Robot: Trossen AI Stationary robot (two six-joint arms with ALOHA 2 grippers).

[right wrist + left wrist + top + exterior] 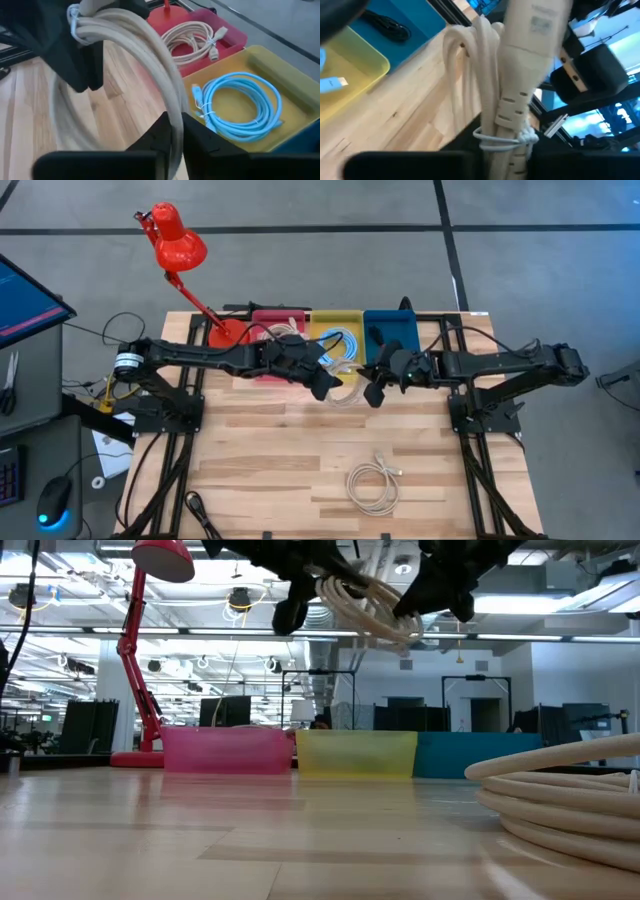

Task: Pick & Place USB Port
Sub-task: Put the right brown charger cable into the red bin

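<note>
A coiled beige USB cable point(347, 387) hangs in the air above the table's middle, in front of the bins, between my two grippers. My left gripper point(322, 384) comes from the table's left and is shut on the cable's tied bundle point(517, 100). From the right, my right gripper point(376, 391) is shut on the coil's loops point(165, 75). In the low view the coil point(365, 602) hangs high between both grippers. A second beige cable coil point(373, 485) lies flat on the table near its front edge. My left gripper pinches the cable between its two fingers at the bundled part beside the thin wire tie point(504, 141). The fingers lie roughly along the bundle and slant down from the table's left. The cable is lifted clear of the table. My right gripper pinches a strand of the coil's loop point(175, 122) between its two fingers, which slant down from the table's right. The loops arch away from the fingers toward my left gripper point(75, 55). The coil is clear of the table.
At the far edge stand a pink bin point(268, 317) with a beige cable point(197, 37), a yellow bin point(352, 316) with a light blue cable point(240, 107), and a blue bin point(395, 330) with a black one. A red desk lamp point(178, 242) stands at the far left.
</note>
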